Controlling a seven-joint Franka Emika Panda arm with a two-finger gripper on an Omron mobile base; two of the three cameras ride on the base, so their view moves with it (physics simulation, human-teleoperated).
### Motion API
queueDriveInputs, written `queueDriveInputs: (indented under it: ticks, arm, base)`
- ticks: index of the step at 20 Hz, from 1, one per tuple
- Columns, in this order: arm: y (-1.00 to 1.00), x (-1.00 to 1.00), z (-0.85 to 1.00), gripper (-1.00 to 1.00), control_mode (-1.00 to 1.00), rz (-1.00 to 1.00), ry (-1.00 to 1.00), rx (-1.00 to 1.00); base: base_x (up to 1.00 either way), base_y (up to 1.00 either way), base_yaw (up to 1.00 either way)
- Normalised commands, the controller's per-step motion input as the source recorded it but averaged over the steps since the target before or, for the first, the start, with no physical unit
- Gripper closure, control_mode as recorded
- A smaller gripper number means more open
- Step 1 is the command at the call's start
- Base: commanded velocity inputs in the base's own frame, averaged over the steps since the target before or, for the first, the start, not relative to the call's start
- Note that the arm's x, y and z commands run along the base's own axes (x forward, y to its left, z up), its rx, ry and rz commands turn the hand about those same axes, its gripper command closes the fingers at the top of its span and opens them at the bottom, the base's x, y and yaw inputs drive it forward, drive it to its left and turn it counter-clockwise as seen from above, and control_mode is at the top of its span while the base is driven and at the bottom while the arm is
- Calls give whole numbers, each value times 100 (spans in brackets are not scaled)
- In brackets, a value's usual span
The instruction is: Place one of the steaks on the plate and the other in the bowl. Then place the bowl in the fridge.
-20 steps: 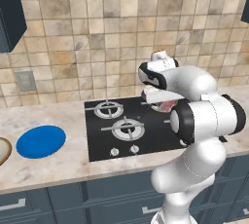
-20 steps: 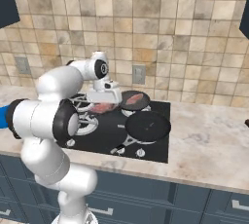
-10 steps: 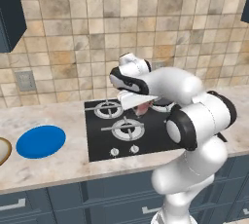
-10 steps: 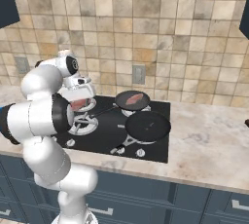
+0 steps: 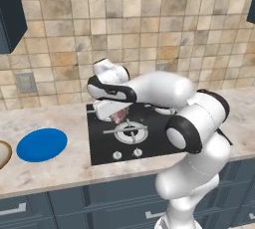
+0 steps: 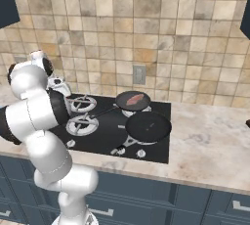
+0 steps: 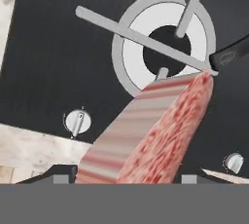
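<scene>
While the arm reaches over the left side of the black stovetop (image 5: pixel 149 138), its jaws are clamped on one steak (image 7: pixel 155 130), a pink slab held on edge between the fingertips, long axis running out along the hand toward a burner (image 7: pixel 163 43) below. A second steak (image 6: pixel 135 100) lies in a small dark pan (image 6: pixel 133 101) at the back. On the counter (image 5: pixel 60 168) to the left sits the blue plate (image 5: pixel 42 144), well apart.

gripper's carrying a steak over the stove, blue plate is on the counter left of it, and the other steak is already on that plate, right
Not quite. The other steak lies in the small dark pan at the back of the stove, as the right base view shows. The plate holds nothing yet. The gripper does hold a steak over the stove.
</scene>
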Motion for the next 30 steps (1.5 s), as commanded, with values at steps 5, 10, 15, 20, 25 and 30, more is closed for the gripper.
queueDriveInputs:
  ticks: [5,10,15,20,25,30]
  arm:
    - [100,-2,-22,100,-100,26,-20,17]
    - [100,0,0,100,-100,23,-7,21]
    - [100,6,-2,100,-100,18,8,21]
    - [99,5,-23,100,-100,12,-2,3]
    - [97,15,-3,100,-100,5,-1,0]
    - [82,35,-13,100,-100,1,2,0]
  base:
    - [0,0,0]
    - [0,0,0]
    - [0,0,0]
    - [0,0,0]
    - [0,0,0]
    - [0,0,0]
